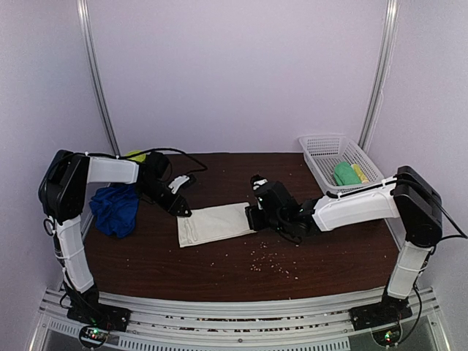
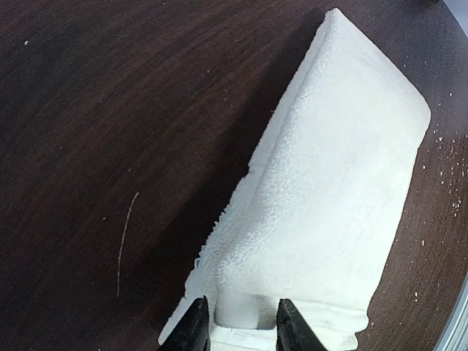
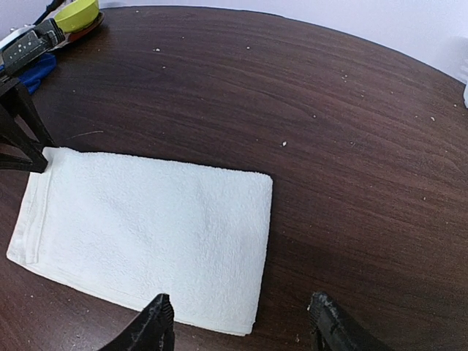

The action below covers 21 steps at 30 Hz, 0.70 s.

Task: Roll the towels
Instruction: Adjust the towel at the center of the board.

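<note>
The cream-white towel (image 1: 216,223) lies folded flat mid-table, long side running left to right; it also shows in the left wrist view (image 2: 336,205) and the right wrist view (image 3: 146,227). No blue mark shows on it. My left gripper (image 1: 183,210) is at its far left corner, the fingertips (image 2: 196,329) a narrow gap apart, pressed on the hemmed end with cloth between them. My right gripper (image 1: 253,218) is part open just above the towel's right end (image 3: 241,325). The royal blue towel (image 1: 115,208) lies bunched at the left edge, beside the left arm.
A white mesh basket (image 1: 322,146) at the back right holds a green item (image 1: 344,173) and a yellow one (image 1: 358,172). A yellow-green round object (image 1: 134,155) sits at the back left. Crumbs (image 1: 267,262) are scattered on the dark wooden table in front of the towel.
</note>
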### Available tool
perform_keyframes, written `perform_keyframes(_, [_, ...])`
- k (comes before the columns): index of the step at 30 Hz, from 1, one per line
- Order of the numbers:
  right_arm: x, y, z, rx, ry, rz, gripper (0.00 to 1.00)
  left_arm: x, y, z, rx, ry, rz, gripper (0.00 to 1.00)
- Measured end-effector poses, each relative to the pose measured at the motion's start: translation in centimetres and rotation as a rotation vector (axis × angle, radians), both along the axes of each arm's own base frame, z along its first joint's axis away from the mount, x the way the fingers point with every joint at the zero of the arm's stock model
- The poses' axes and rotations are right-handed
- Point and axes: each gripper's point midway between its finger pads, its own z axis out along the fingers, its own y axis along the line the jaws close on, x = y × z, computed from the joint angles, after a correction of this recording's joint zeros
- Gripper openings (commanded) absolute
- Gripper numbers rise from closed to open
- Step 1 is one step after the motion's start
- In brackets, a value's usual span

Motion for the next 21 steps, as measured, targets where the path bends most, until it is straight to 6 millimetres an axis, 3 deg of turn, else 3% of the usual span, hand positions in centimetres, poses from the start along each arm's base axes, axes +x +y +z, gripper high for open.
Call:
perform_keyframes(5, [0.0, 0.0, 0.0, 0.0, 0.0, 0.0, 0.64, -0.2, 0.0, -0.1, 0.0, 0.007, -0.004, 0.0])
perform_keyframes(13, [0.0, -0.1, 0.0, -0.002, -0.002, -0.003, 0.64, -0.5, 0.0, 0.1, 0.0, 0.022, -0.014, 0.0])
perform_keyframes(21, [0.1, -0.1, -0.1, -0.008, -0.004, -0.004, 0.64, -0.9, 0.0, 2.0, -0.007, 0.025, -0.021, 0.0])
